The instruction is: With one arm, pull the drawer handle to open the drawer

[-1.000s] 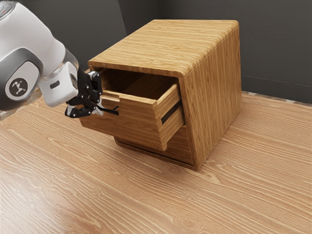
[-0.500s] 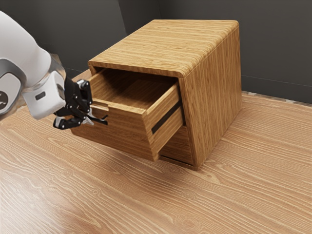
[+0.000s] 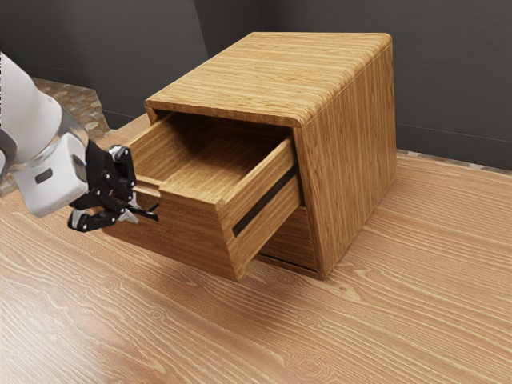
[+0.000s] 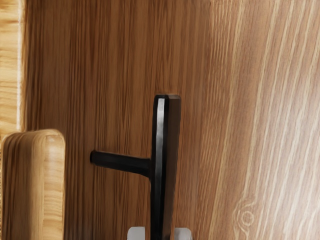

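The top light-wood drawer (image 3: 200, 188) stands pulled well out of the boxy wooden cabinet (image 3: 344, 120) on the wood-grain desk (image 3: 360, 320), with the black gripper (image 3: 128, 210) fingers (image 4: 136, 233) pinching its slim black bar handle (image 4: 161, 165), so the opening looks largely done.

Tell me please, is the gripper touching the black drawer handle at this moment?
Touching. In the wrist view, the gripper has its pale fingertips set against both sides of the black drawer handle, with no gap visible.
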